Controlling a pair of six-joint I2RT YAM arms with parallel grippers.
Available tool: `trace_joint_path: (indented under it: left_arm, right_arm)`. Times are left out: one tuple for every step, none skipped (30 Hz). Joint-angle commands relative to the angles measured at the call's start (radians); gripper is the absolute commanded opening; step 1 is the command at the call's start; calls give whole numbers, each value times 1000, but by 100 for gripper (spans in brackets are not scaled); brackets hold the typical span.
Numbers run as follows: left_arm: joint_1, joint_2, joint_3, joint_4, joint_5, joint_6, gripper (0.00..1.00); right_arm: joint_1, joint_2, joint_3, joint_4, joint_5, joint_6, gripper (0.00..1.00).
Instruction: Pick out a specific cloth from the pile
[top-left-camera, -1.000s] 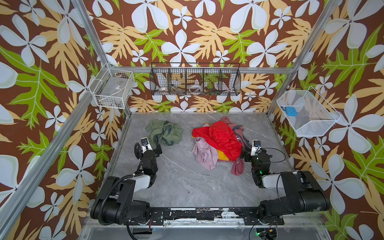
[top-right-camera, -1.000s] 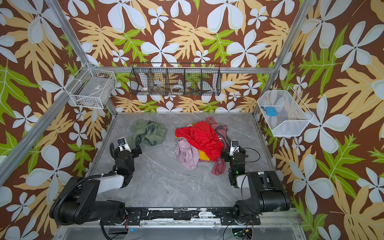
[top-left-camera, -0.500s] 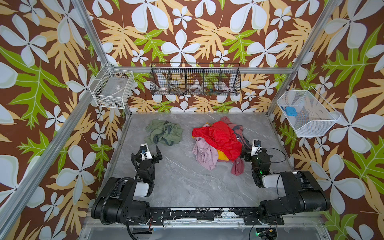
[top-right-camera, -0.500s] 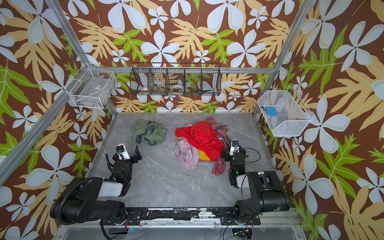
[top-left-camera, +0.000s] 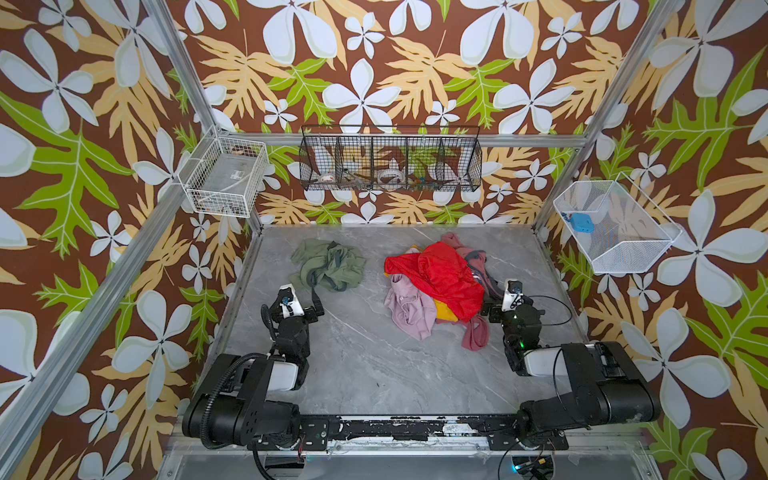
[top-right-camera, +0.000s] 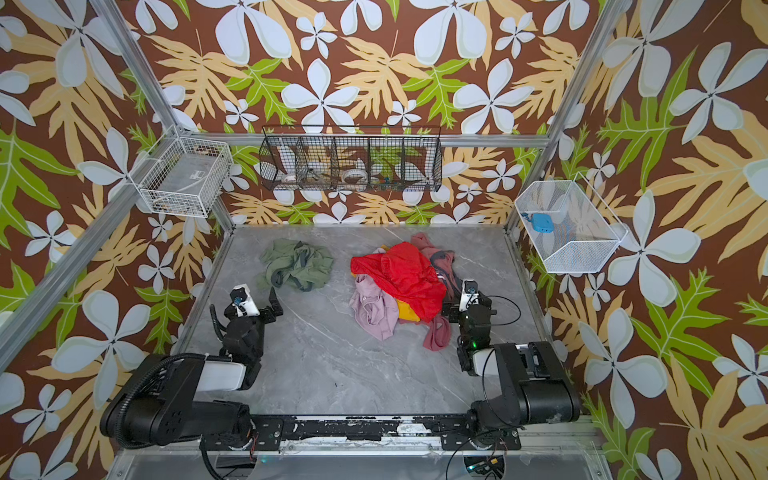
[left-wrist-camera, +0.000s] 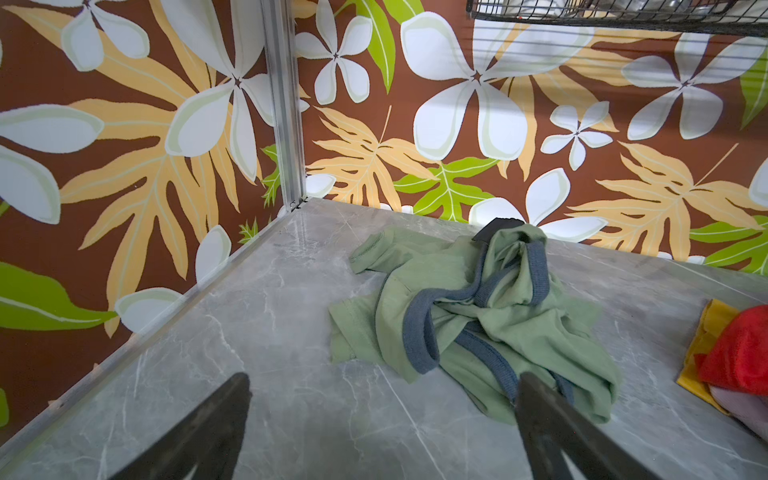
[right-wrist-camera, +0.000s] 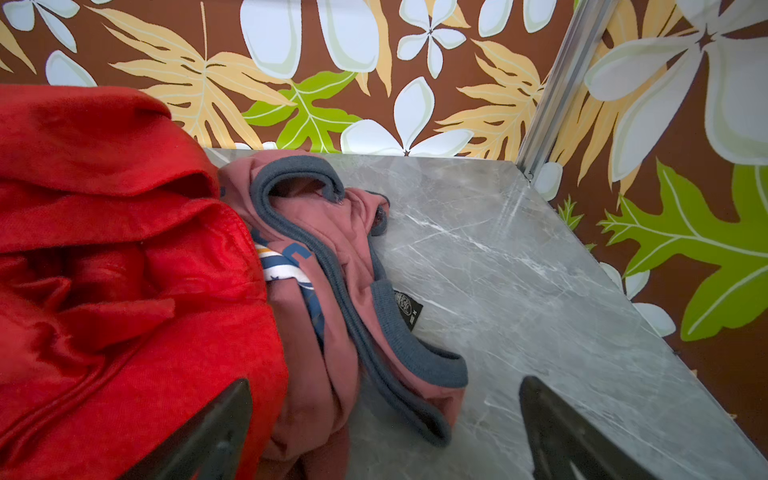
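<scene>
Cloth (top-left-camera: 328, 266) apart from pile (top-left-camera: 440, 278) | left claw (left-wrist-camera: 384, 376), right claw (right-wrist-camera: 385, 379) spread wide, apparently empty

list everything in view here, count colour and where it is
sage-green garment: 1, green with grey-blue bands, alone at far left of table
pile: 1, mixed colours, just right of table's centre
red cloth: 1, bright red, top of pile
lilac-pink garment: 1, pale lilac, pile's near left
yellow cloth: 1, yellow, under the red
dusty rose garment: count unclear, rose, pile's right side
table: 1, grey marble
white wire basket: 1, left wall
black wire basket: 1, back wall
white mesh basket: 1, right wall, holds blue object
left gripper: 1, black, open, near green garment
right gripper: 1, black, open, beside pile
</scene>
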Motion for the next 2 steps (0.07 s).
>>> trace_joint_path:
  left_arm:
    - [-2, 0, 2, 36, -16, 0, 100]
    - [-2, 0, 1, 37, -16, 0, 100]
  right_arm:
    - [-1, 1, 3, 27, 6, 7, 100]
    - [0, 1, 3, 27, 6, 7, 99]
